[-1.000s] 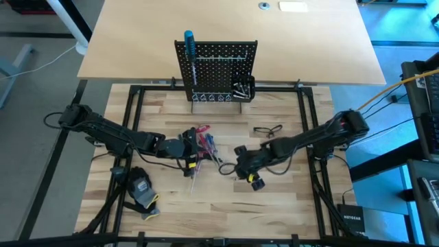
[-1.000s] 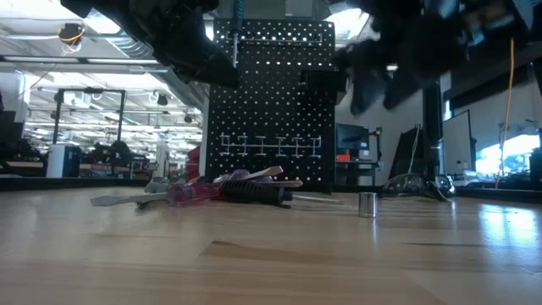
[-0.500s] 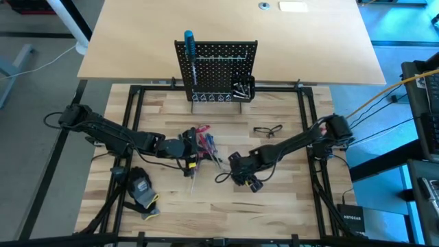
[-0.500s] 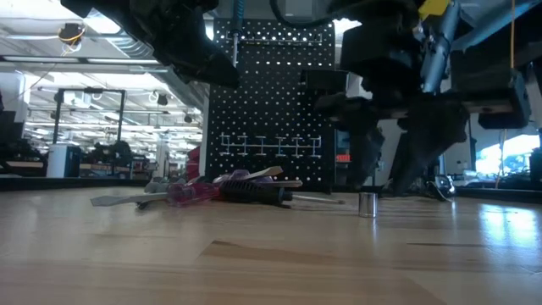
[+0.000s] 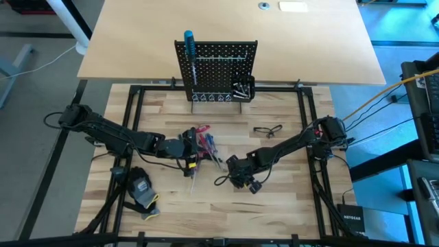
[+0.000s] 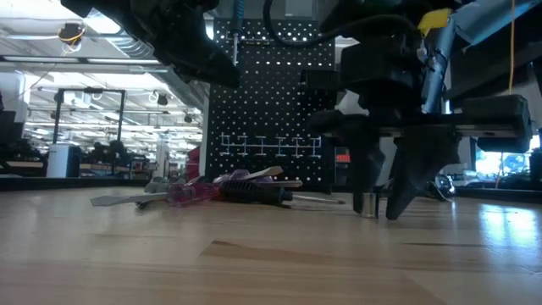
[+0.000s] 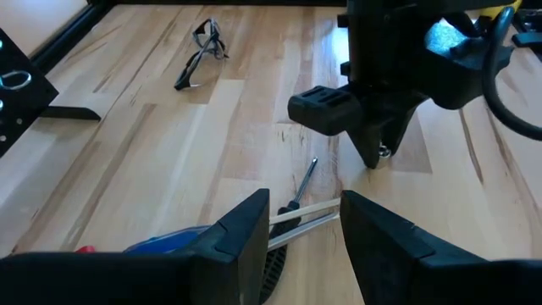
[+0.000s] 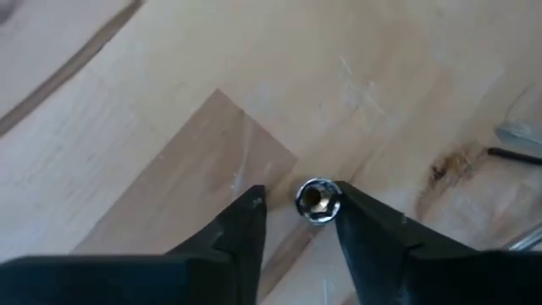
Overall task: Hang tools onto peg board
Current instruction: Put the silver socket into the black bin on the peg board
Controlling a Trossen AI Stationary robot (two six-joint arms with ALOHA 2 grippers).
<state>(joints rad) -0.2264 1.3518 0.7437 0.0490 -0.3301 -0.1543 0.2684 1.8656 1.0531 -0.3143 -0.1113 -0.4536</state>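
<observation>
I have the right gripper (image 8: 292, 220) down on the table, fingers parted astride the silver socket (image 8: 318, 200), not yet clamped. Next: close, lift, carry to the peg board (image 5: 218, 68). Left gripper (image 7: 301, 216) waits open over the tool pile (image 5: 204, 144).

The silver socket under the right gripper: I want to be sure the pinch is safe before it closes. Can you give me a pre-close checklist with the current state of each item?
1. Silver socket lies between the right gripper fingers: ok; one finger touches or nearly touches it.
2. Socket stands upright on the table, hollow end up: ok.
3. Fingertips down at table level beside the socket, per the low view: ok.
4. Fingers centred on the socket: not ok, a wider gap on one side.
5. Loose screwdrivers clear of the pinch: ok, they lie apart by the left gripper.
6. Peg board bin has room: cannot tell.
</observation>
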